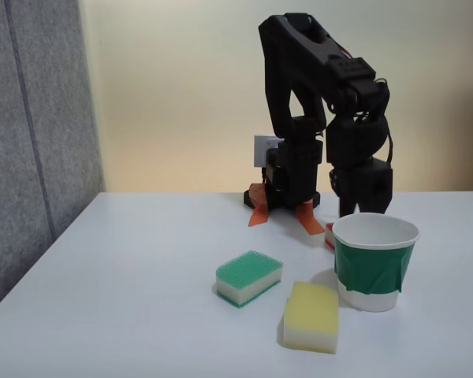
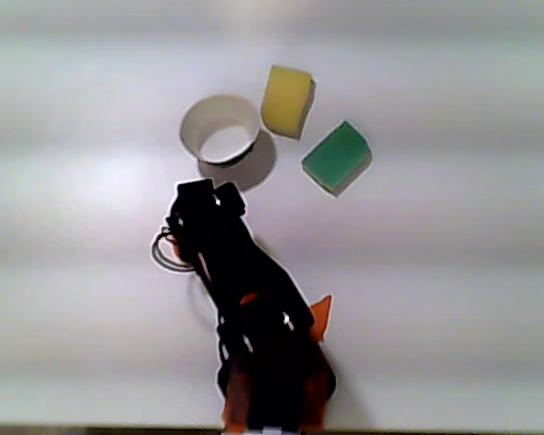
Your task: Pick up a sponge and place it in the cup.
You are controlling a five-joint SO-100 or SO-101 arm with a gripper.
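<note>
— Three sponges on the worktop, but which one counts?

— The sponge [image 1: 329, 235] with the red top. In the fixed view only a sliver of it peeks out just behind the cup [image 1: 375, 261], on the side facing the arm's base. The green-topped sponge [image 1: 249, 277] and the yellow sponge [image 1: 311, 316] lie nearer the worktop's front edge, clear of the arm's path.

— And the tool?

— The tool [image 1: 348, 211] hangs down right behind the cup in the fixed view. From the other view, the arm [image 2: 227, 263] covers that spot completely, its dark head ending close to the cup [image 2: 219, 130]. I cannot tell whether the fingers are spread or pinched — the cup's rim blocks them in one view, the arm's own body in the other.

— Why so steep a pose?

— My guess is that the red sponge sits so close to the cup that a vertical approach is the only way to reach it without knocking the cup over. The cup stands upright with its mouth open, well placed for a short lift and drop.

— Risk?

— Nudging the cup while closing. It looks light and empty, with nothing to hold it down.
</note>
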